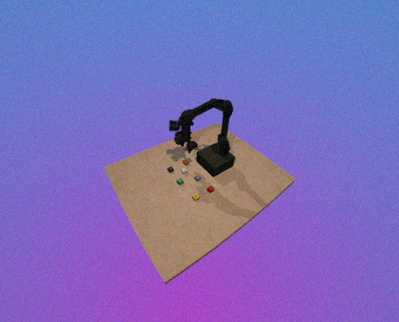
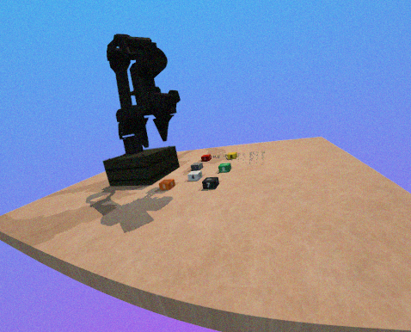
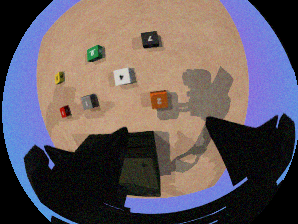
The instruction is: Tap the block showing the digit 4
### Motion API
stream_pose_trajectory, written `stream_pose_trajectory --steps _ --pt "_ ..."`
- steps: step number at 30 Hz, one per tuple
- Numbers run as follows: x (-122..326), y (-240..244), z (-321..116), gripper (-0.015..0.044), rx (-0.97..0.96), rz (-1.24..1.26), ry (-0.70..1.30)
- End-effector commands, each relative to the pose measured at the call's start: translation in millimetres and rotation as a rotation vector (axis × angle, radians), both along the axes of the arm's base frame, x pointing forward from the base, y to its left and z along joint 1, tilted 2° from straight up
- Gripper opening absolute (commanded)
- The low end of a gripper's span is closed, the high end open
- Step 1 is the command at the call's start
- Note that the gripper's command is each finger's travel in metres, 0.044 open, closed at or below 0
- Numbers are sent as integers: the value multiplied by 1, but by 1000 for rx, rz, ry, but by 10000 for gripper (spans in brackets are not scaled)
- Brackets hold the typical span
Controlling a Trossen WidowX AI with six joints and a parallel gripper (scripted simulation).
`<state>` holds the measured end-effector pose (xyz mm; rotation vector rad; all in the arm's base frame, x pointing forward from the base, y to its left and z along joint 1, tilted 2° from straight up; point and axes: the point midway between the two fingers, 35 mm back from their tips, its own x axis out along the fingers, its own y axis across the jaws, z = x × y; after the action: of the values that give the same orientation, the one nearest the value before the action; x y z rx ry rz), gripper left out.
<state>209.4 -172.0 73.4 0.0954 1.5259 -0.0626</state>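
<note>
Below open claw (image 2: 162, 129), well apart: orange block (image 2: 194, 175).

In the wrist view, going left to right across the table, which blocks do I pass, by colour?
yellow block → red block → grey block → green block → white block → black block → orange block
</note>
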Motion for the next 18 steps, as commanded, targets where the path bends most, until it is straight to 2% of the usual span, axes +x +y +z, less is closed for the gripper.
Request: stream_pose_trajectory --steps 1,11,18 --pt "-2 0 0 400 -5 5 6" --pt "0 1 0 400 -5 5 6" --pt "66 59 4 400 0 5 0"
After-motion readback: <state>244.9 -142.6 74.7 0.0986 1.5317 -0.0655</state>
